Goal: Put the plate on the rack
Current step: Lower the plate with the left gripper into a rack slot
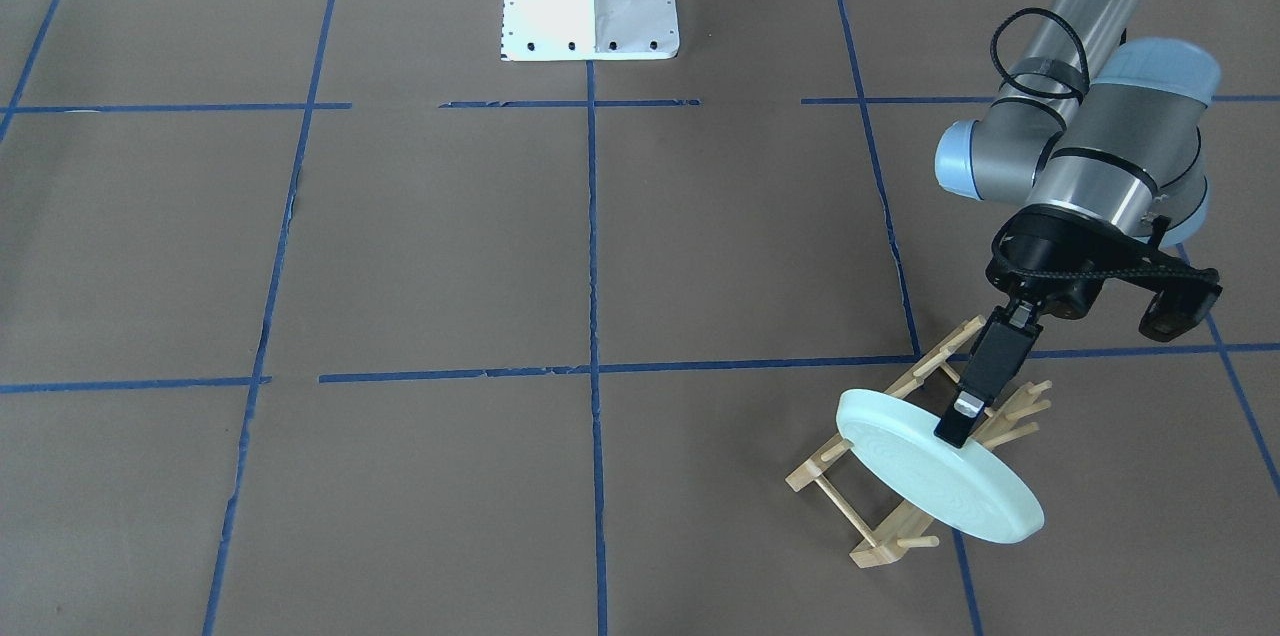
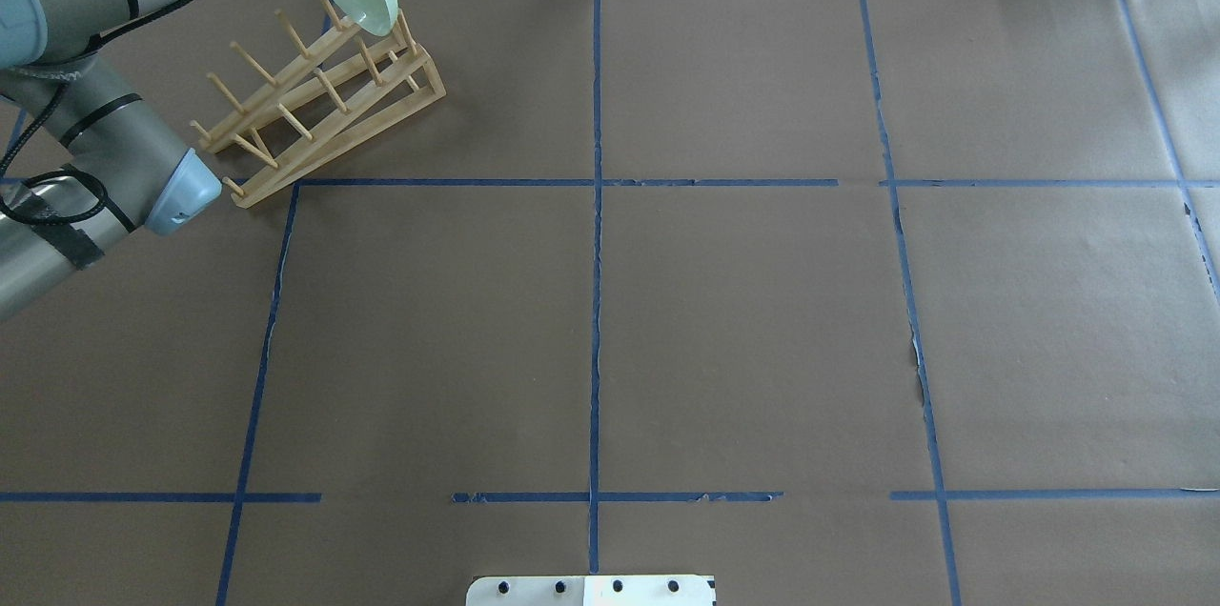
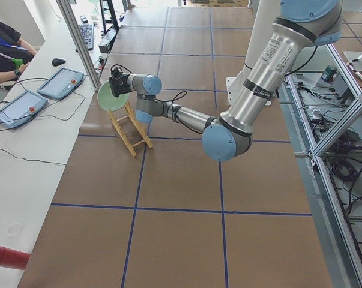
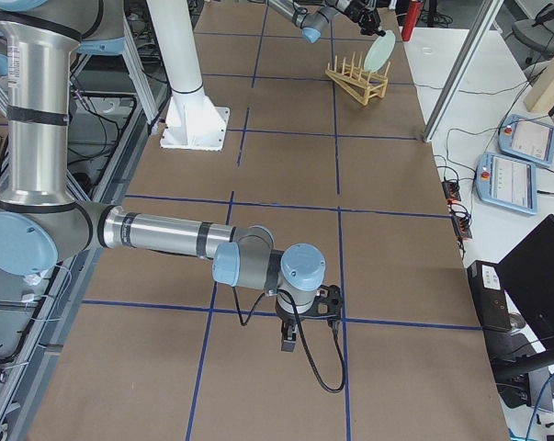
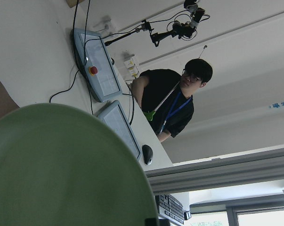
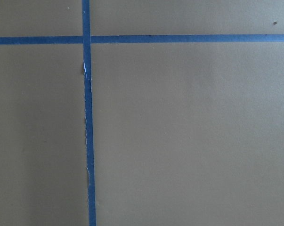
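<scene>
The left jaws gripped the plate (image 1: 935, 476) by its rim, tilted just below them over the rack (image 1: 875, 553). It looked stiff, light and probably slick, so an edge hold suited it. The right jaws' state could not be told.

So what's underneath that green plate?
The wooden rack. The plate, tilted in the left pincer, covers part of it, so whether the plate's edge touches the pegs is hidden.
</scene>
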Robot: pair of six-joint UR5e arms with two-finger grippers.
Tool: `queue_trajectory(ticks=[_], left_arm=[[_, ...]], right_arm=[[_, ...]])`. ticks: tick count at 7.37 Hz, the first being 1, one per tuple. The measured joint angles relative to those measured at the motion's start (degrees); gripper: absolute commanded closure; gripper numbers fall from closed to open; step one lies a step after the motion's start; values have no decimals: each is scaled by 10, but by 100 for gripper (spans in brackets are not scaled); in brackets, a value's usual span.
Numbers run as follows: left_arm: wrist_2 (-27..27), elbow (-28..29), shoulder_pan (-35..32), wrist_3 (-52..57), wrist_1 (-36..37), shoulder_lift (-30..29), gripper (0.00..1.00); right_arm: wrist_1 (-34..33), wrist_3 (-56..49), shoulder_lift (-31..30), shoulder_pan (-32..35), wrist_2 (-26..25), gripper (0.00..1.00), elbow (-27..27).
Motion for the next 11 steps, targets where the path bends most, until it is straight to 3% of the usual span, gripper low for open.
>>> queue_trajectory(ticks=[1,2,3,11], left_arm=[[3,2,1,8,0,0,100],[5,4,2,19,-1,0,66],[6,6,2,25,-2,0,1],[10,11,2,28,-2,0,0]], right_arm=[[0,0,0,0,0,0,0],[0,0,0,0,0,0,0],[0,0,0,0,0,0,0],[0,0,0,0,0,0,0]])
